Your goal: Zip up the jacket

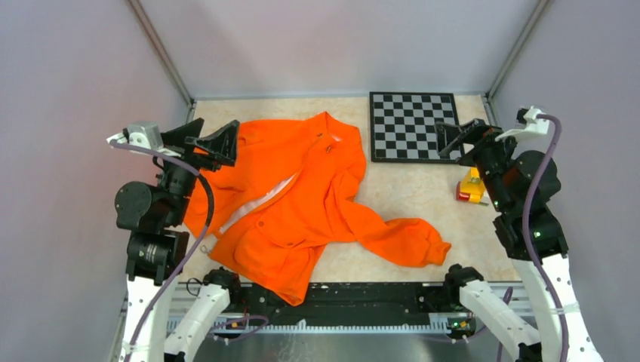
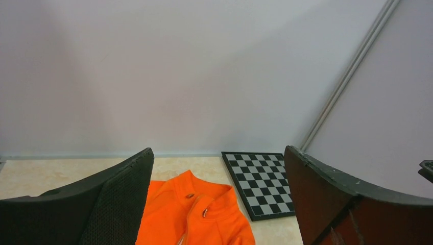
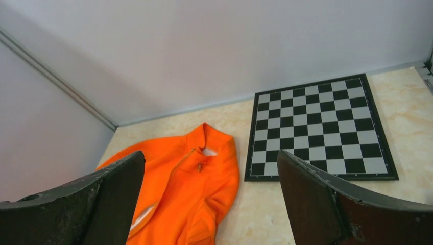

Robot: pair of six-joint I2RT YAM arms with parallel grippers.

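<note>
The orange jacket (image 1: 302, 204) lies flat across the left and middle of the table, collar toward the back, one sleeve stretched to the right front. Its front is partly open, with a strip of white lining (image 1: 264, 197) showing. The collar also shows in the left wrist view (image 2: 196, 209) and the right wrist view (image 3: 189, 178). My left gripper (image 1: 213, 142) is open and empty, held above the jacket's left shoulder. My right gripper (image 1: 462, 136) is open and empty, held over the right edge of the chessboard, well away from the jacket.
A black-and-white chessboard (image 1: 413, 126) lies at the back right, next to the collar. A small yellow and red object (image 1: 472, 187) sits on the table by the right arm. Grey walls close in the back and both sides.
</note>
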